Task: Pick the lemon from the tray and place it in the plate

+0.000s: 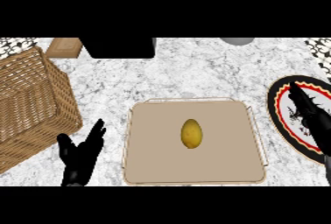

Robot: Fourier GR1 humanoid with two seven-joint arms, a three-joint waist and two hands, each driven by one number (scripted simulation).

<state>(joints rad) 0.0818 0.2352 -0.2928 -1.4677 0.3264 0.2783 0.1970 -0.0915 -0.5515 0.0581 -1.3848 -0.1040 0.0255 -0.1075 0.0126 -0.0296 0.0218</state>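
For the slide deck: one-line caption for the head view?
Lemon lies on the tray; right hand over the plate, left hand open beside the tray.

this is a kitchen, to judge by the worktop and what sits on it. the desk has a speckled white and grey marble-like top, the sort used for kitchen counters. on it lie a beige serving tray holding a lemon, and, at the right edge, a plate with a black, red and white pattern. a woven wicker basket stands at the left. a dark boxy item sits at the far edge, too cropped to identify.
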